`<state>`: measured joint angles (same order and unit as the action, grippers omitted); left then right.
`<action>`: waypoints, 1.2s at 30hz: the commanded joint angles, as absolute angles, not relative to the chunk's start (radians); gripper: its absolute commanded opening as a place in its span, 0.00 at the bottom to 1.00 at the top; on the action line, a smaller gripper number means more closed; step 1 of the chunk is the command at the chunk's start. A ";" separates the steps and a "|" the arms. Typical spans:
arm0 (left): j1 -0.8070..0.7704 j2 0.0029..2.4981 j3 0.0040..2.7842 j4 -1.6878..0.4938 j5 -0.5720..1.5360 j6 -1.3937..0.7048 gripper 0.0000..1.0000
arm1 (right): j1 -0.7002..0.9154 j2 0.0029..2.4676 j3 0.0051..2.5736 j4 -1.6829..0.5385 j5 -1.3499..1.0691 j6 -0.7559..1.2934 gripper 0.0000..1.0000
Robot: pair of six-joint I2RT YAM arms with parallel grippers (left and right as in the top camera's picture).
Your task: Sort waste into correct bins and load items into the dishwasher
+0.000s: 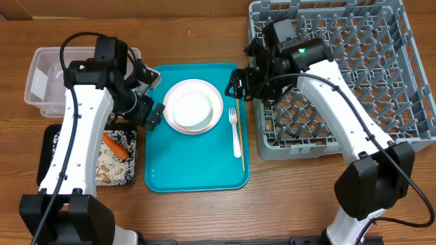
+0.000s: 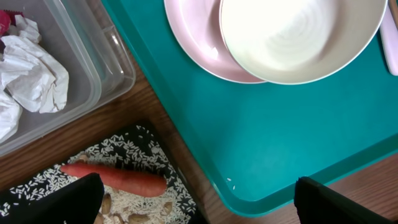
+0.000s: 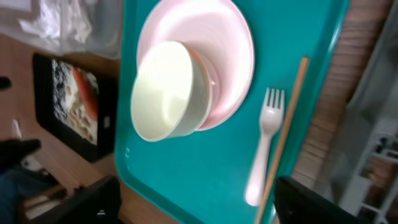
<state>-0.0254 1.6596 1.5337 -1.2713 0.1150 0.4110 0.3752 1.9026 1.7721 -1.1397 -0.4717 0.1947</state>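
Far left: clear tub (image 1: pixel 48 78) holds crumpled white napkins (image 2: pixel 31 74). Just below it, black tray (image 1: pixel 49 153) carries the carrot (image 1: pixel 114 145) lying on rice and beige scraps (image 1: pixel 109 167).

Left gripper (image 1: pixel 151 95) hangs over the gap between tub and teal tray (image 1: pixel 197 170). Fingers are spread wide, nothing between them.

On the teal tray: pink plate (image 1: pixel 176 92) in the upper half, with a white bowl (image 1: pixel 195 109) resting on it, off-centre toward the fork side. White fork (image 1: pixel 236 133) lies right of the plate, tines toward the rack end. Wooden stick (image 1: pixel 242 146) lies just beside the fork, along the tray's right rim.

Right gripper (image 1: pixel 236 85) hovers over the tray's upper right corner, beside the grey dish rack (image 1: pixel 354 68). Fingers are apart and empty.
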 commanded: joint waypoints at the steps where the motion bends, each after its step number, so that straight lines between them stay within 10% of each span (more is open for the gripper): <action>1: -0.021 1.647 1.547 -1.271 0.112 0.411 1.00 | 0.414 1.878 1.772 -1.098 -0.464 0.265 0.76; 24: -0.021 1.647 1.547 -1.271 0.112 0.411 1.00 | 0.672 2.059 1.703 -0.917 0.086 0.398 0.64; 36: -0.021 1.647 1.547 -1.271 0.112 0.411 1.00 | 0.672 2.070 1.703 -0.907 0.076 0.398 0.16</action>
<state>-0.0254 1.6596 1.5337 -1.2709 0.1150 0.4110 0.6746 2.0773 1.7031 -0.9104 0.0635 0.3916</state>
